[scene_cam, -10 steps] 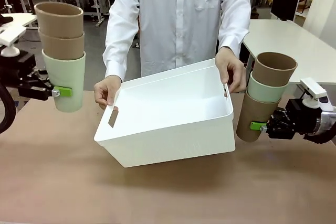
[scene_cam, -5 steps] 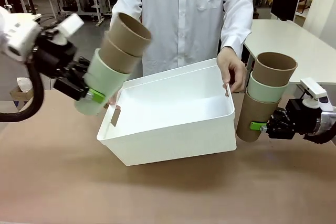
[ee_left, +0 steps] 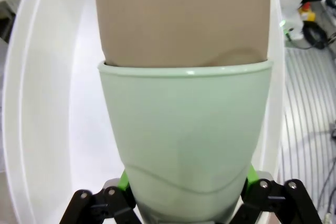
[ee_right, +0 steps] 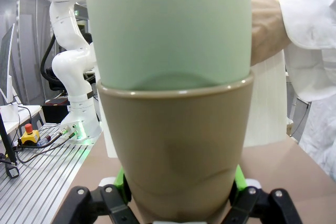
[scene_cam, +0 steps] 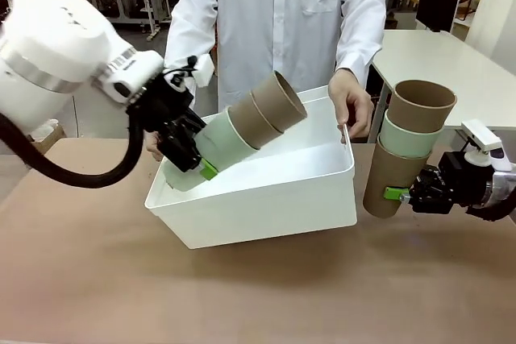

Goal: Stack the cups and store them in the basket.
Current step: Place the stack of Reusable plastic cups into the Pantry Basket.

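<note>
Cups (scene_cam: 234, 134) | left stack (ee_left: 184, 129) tilted, mouths up-right | right stack (scene_cam: 407, 147) upright

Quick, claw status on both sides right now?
Left claw: closed on the green-bottomed cup stack, tilted over the basket.
Right claw: closed on the brown-bottomed cup stack, upright beside the basket.

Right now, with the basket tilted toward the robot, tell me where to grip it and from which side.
Grip the basket at a short end, by the slot under its rolled rim, from the far side, as the person's hand does on the right end. The solid walls are too wide to span, and the left gripper holds a cup stack slanted over the left end.
</note>
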### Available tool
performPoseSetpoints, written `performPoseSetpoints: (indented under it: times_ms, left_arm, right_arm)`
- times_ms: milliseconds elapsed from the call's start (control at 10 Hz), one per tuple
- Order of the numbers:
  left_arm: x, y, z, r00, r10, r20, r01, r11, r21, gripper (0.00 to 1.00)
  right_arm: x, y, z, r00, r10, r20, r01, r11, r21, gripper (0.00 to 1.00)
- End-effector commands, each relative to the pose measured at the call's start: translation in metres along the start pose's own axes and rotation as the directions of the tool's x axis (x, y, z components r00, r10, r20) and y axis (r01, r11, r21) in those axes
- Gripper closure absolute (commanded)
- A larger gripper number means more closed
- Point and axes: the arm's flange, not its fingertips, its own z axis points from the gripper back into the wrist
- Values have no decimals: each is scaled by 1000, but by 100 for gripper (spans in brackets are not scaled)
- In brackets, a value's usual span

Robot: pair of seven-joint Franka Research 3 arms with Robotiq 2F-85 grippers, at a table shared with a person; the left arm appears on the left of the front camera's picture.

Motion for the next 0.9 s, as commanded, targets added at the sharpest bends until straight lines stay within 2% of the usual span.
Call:
performPoseSetpoints:
  times_ms: [0,600,800]
  left_arm:
    - [12,19,-9,998,29,-51,-29,1000,3,15]
    - [8,35,-75,974,64,-218,-60,998,27,15]
    - [6,33,-85,971,64,-229,-57,998,35,15]
  right_arm:
    - [5,0,0,1000,12,2,-12,1000,-1,15]
    - [5,0,0,1000,12,2,-12,1000,-1,15]
    - [5,0,0,1000,12,2,-12,1000,-1,15]
